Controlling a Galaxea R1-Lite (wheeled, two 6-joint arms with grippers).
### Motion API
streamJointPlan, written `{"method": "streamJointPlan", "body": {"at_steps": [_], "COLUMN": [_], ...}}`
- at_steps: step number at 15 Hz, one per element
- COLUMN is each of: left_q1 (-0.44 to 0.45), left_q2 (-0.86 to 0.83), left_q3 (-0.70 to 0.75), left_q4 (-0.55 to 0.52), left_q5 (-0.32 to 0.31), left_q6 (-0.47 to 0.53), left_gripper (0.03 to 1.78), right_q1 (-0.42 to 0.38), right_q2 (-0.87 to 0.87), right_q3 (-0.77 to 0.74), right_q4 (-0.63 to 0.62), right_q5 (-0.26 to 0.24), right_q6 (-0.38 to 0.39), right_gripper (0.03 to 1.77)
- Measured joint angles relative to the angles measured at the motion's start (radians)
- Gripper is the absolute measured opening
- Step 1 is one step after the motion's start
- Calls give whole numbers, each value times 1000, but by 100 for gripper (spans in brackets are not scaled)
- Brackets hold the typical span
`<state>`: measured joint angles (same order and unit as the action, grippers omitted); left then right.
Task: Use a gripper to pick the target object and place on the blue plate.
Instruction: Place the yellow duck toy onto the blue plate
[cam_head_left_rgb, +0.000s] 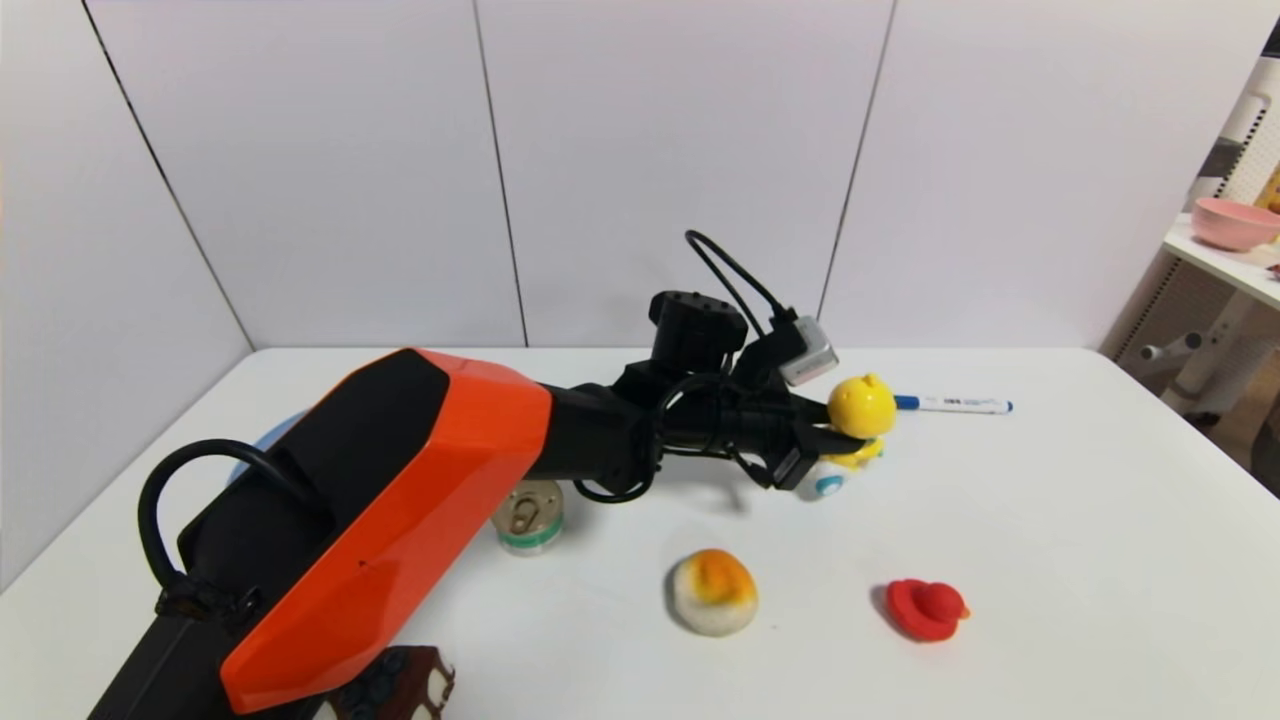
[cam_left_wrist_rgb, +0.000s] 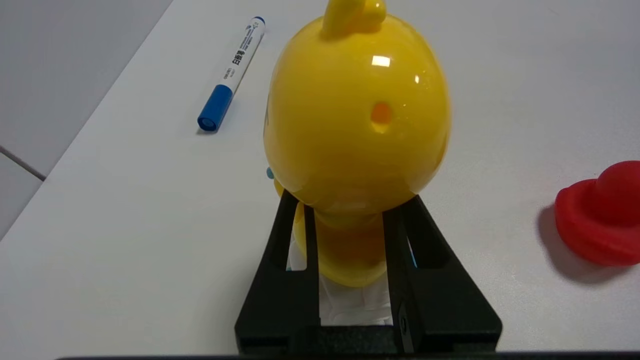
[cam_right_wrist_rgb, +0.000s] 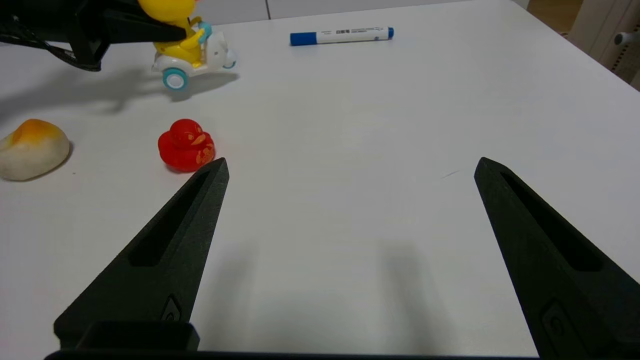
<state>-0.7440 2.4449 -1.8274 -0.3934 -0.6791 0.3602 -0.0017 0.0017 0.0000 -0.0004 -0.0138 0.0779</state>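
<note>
The left gripper (cam_head_left_rgb: 835, 440) is clenched on the duck (cam_head_left_rgb: 860, 408), its two black fingers (cam_left_wrist_rgb: 295, 235) pressed against the neck below the yellow head. The duck's white car (cam_right_wrist_rgb: 200, 60) is seen with its blue wheels off the table (cam_head_left_rgb: 1050, 560), just in front of the marker (cam_head_left_rgb: 952, 404). The red duck (cam_head_left_rgb: 926, 608) and a white-and-orange lump (cam_head_left_rgb: 712, 592) lie nearer the robot. The blue plate (cam_head_left_rgb: 262, 440) is mostly hidden behind the left arm. The right gripper (cam_right_wrist_rgb: 350, 175) is held spread wide above bare table.

Glossy yellow plastic duck (cam_head_left_rgb: 862, 406) on white toy car, blue wheels; flat red rubber duck (cam_head_left_rgb: 926, 608); white marker, blue cap (cam_head_left_rgb: 952, 404); black fingers (cam_left_wrist_rgb: 292, 260); white worktop (cam_head_left_rgb: 1050, 560).
</note>
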Motion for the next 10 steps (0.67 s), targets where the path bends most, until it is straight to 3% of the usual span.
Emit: {"method": "streamJointPlan", "body": {"at_steps": [6,10], "left_q1": [44,177], "left_q2": [-134,-286], "left_q3": [99,230], "left_q4": [14,26], "left_q5": [9,12], "left_q6": [-16,-2], "left_gripper": [39,39], "right_q1": [0,0], "right_q2": [0,0], "right_q3": [0,0], "right_q4": [0,0], "right_q5": [0,0], "right_q6": [0,0], "right_gripper": [170,170]}}
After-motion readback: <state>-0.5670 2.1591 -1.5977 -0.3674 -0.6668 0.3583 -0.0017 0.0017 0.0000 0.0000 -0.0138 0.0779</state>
